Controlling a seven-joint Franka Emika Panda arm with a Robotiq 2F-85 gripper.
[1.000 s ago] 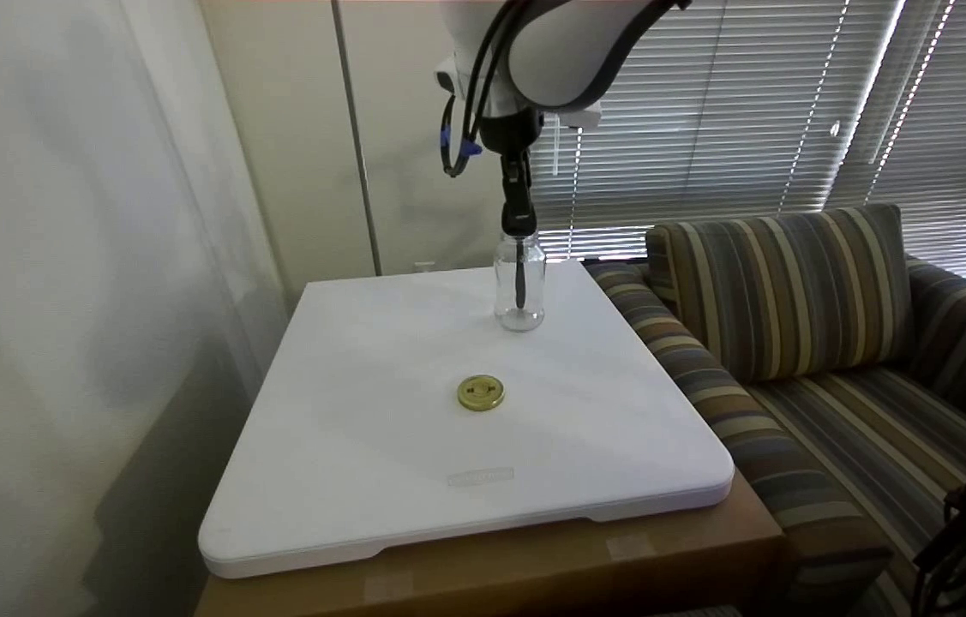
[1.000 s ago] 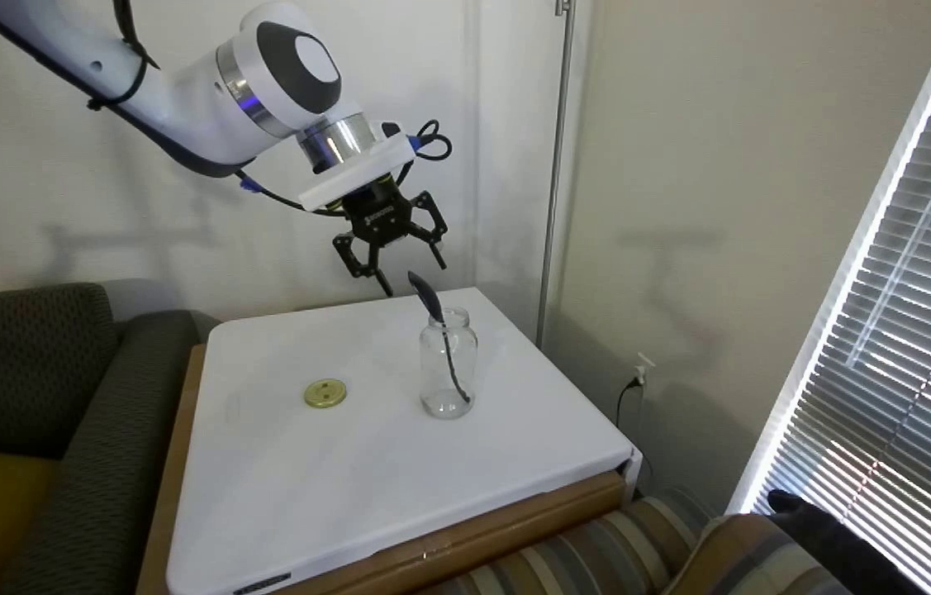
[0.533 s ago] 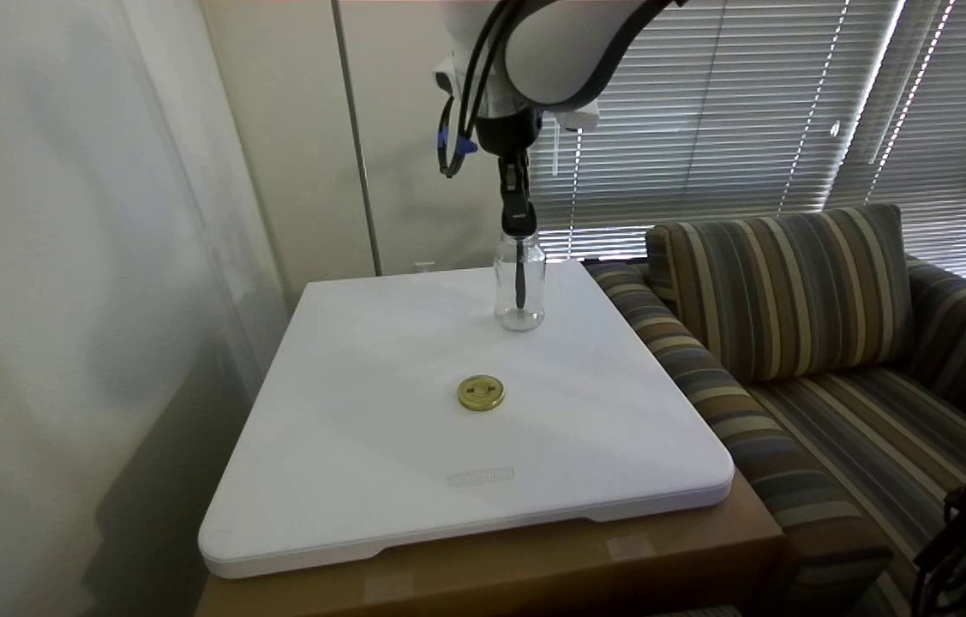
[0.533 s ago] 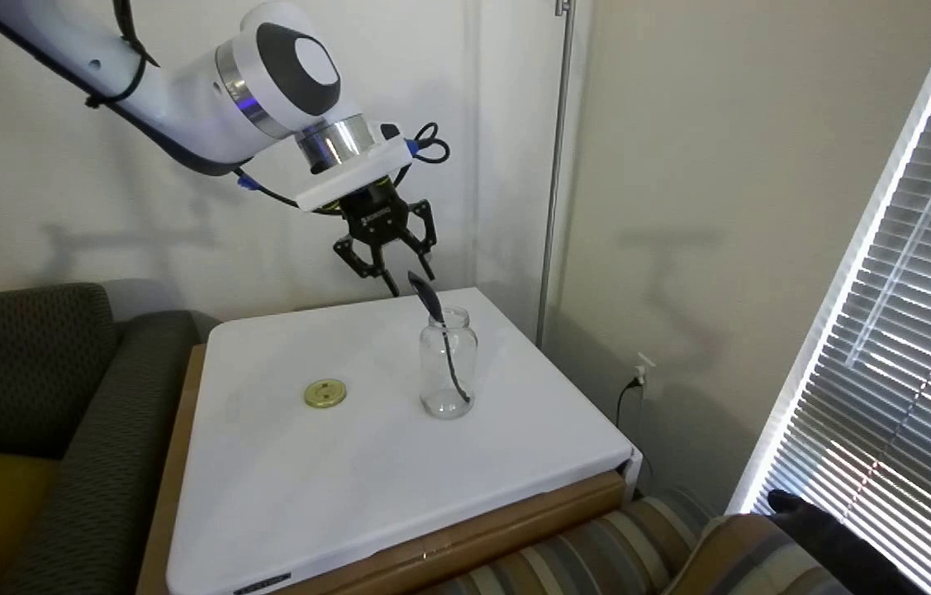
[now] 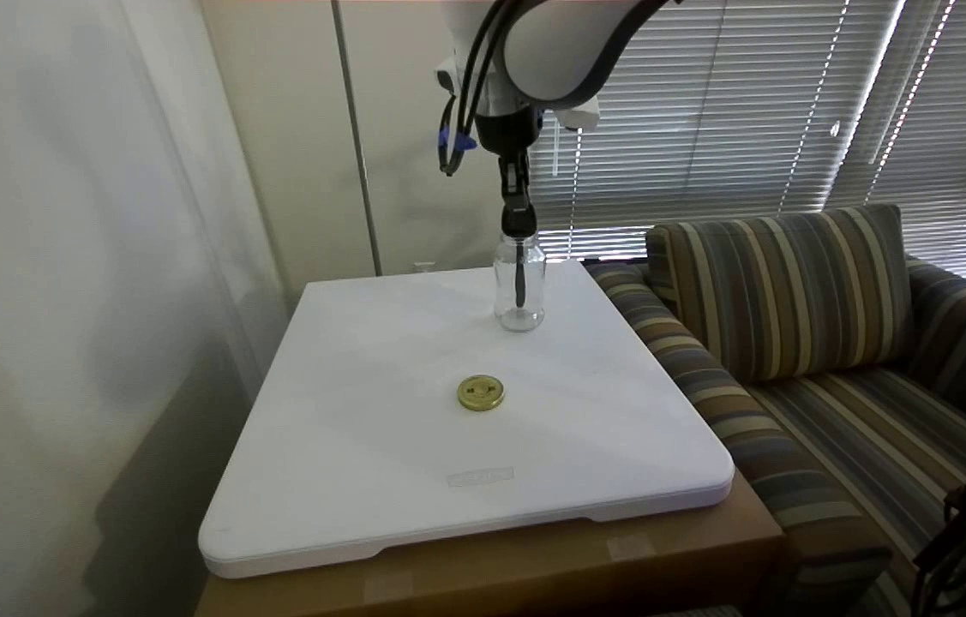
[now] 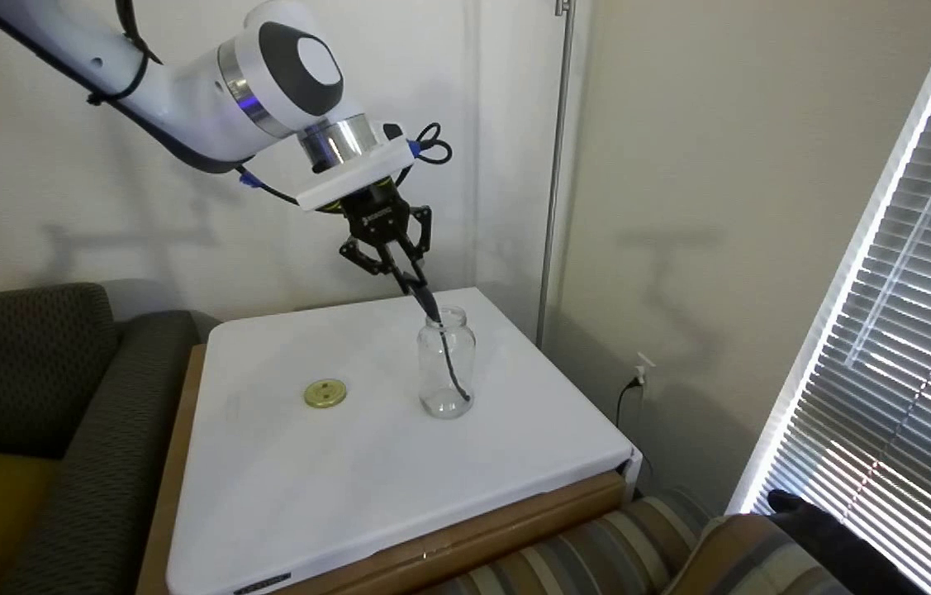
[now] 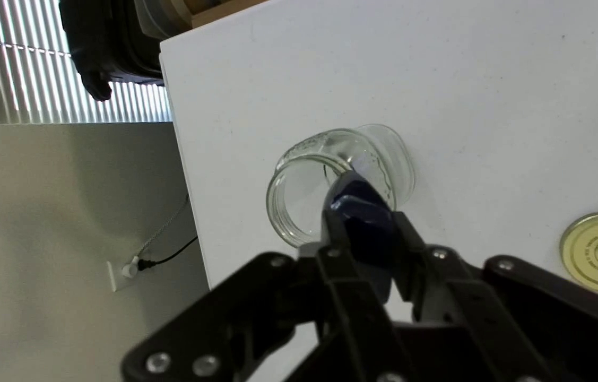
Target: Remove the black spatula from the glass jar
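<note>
The black, two-fingered end effector [image 6: 415, 284], set narrow, holds the slim black spatula [image 6: 429, 304] by its rounded head; the thin handle leans inside the clear, cylindrical glass jar [image 6: 435, 372] on the flat white tabletop [image 6: 333, 487].

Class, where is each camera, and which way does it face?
In an exterior view: across the tabletop from blinds, facing them; arm, gripper show.
In an exterior view: armchair side, facing pale walls; arm, gripper show.
Wrist view: above the gripper, looking down at the glass jar; gripper shows.
Both exterior views share glass jar, black spatula, yellow lid.
</note>
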